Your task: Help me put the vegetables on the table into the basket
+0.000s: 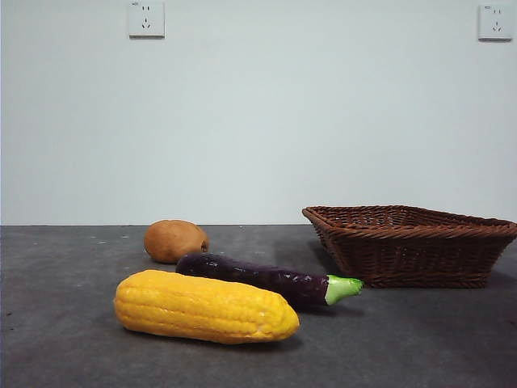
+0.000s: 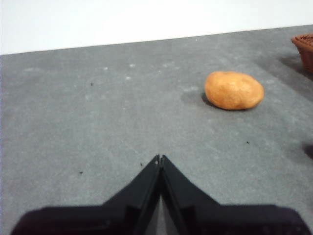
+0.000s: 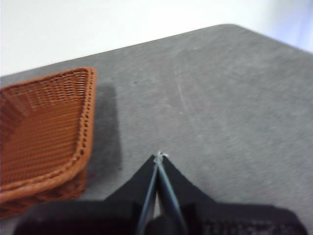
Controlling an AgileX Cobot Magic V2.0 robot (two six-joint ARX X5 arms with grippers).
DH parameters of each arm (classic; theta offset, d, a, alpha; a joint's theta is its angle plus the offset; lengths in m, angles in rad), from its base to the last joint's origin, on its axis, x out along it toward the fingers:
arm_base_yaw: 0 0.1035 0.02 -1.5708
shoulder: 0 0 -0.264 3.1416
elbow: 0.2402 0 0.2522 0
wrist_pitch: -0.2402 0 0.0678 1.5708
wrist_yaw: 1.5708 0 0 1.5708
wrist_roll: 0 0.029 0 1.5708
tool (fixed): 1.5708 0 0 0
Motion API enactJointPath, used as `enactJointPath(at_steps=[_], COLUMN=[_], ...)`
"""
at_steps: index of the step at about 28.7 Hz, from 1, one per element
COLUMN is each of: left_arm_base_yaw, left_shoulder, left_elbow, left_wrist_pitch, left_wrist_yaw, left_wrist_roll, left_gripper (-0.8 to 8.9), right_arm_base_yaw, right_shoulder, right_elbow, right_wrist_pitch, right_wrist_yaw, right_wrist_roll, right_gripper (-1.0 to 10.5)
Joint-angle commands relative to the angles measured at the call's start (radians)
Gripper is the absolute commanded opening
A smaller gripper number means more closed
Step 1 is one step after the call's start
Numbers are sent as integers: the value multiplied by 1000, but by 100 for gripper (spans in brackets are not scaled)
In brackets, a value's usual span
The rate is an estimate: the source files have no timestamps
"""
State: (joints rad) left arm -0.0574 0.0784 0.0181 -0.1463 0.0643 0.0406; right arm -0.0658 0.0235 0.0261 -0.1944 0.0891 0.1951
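Observation:
A yellow corn cob (image 1: 206, 307) lies nearest on the dark grey table (image 1: 65, 323). A dark-purple eggplant (image 1: 258, 277) with a green stem end lies just behind it. A brown potato (image 1: 174, 240) sits farther back; it also shows in the left wrist view (image 2: 234, 90). The brown wicker basket (image 1: 412, 242) stands at the right and is empty; it also shows in the right wrist view (image 3: 44, 132). My left gripper (image 2: 160, 157) is shut and empty, above bare table, apart from the potato. My right gripper (image 3: 159, 155) is shut and empty, beside the basket. Neither arm shows in the front view.
A pale wall with two power sockets (image 1: 146, 18) stands behind the table. The table's far edge and a rounded corner (image 3: 230, 27) show in the right wrist view. A corner of the basket (image 2: 305, 49) shows in the left wrist view.

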Motion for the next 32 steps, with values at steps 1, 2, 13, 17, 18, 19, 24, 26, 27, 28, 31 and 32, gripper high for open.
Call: enactJointPath(at_steps=[1, 2, 13, 17, 18, 19, 24, 26, 27, 28, 31, 32], left_arm_base_yaw=[-2, -2, -2, -2, -2, -2, -2, -2, -2, -2, -2, -2], left_shoulder=[1, 1, 40, 111, 131, 154, 285, 343, 369, 393, 469, 497], left_elbow=[-10, -9, 118, 201, 221, 243, 359, 411, 432, 450, 496, 508], left_wrist_pitch=[5, 8, -3, -22, -25, -25, -33, -53, -61, -67, -80, -86], left_wrist_yaw=[4, 4, 104, 138, 149, 162, 245, 278, 294, 312, 374, 407], left_wrist_roll=[-25, -73, -254, -277, -277, -277, -310, -329, -329, -328, -331, -351], left_gripper=[-6, -6, -6, -6, -6, -6, -5, -5, -4, -4, -4, -3], right_arm_base_yaw=[0, 0, 0, 0, 0, 0, 0, 0, 0, 0, 0, 0], right_shoulder=[0, 0, 15, 62, 75, 93, 206, 269, 297, 325, 409, 436], right_elbow=[-5, -5, 106, 202, 229, 259, 417, 483, 510, 537, 615, 642], right_wrist_pitch=[-8, -9, -57, -84, -92, -102, -158, -194, -212, -230, -304, -338], right_wrist_yaw=[-42, -66, -243, -247, -247, -247, -248, -261, -269, -277, -282, -281], right_wrist_roll=[107, 121, 252, 257, 257, 257, 237, 211, 197, 185, 167, 166], right_gripper=[-3, -3, -8, -8, -8, -8, -8, -8, -7, -5, 0, 0])
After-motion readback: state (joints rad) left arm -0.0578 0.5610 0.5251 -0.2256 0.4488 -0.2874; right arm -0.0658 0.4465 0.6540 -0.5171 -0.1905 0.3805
